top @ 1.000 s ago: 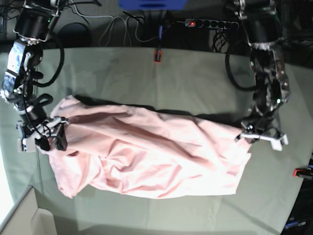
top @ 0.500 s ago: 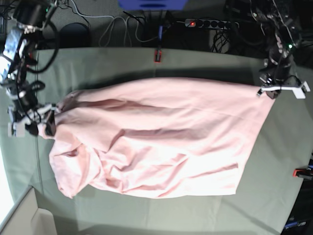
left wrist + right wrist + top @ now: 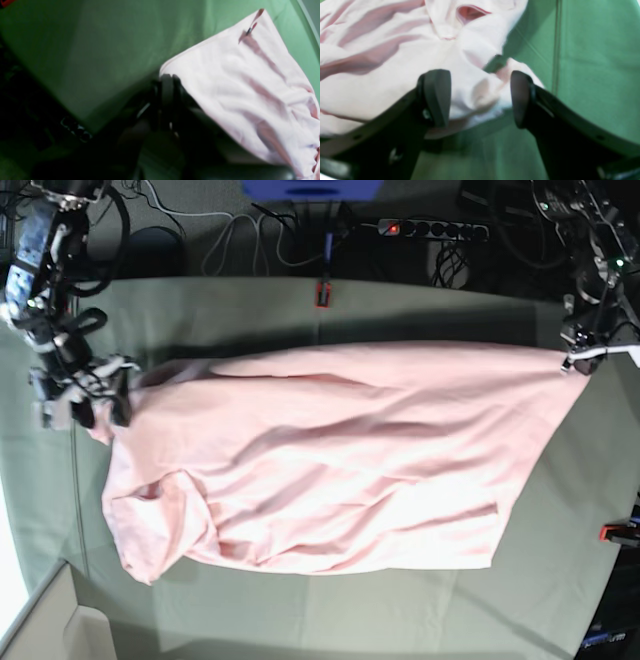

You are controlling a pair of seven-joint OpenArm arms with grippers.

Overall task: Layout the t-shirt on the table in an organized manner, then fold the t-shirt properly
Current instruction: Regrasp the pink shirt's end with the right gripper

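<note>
The pale pink t-shirt lies stretched lengthways across the grey-green table, still creased, with a folded flap at its lower left. My left gripper is at the far right of the base view, shut on the shirt's corner. In the left wrist view that gripper pinches the hem where the cloth begins. My right gripper is at the shirt's left end. Its jaws stand part open, with loose pink cloth between and beyond the fingers.
A red clamp sits on the table's far edge and another on the right edge. A power strip and cables lie behind the table. A pale box corner shows at the bottom left.
My left gripper has pulled the shirt's corner up and to the right, drawing the crumpled shirt out long. My right gripper has moved up with the left end.
</note>
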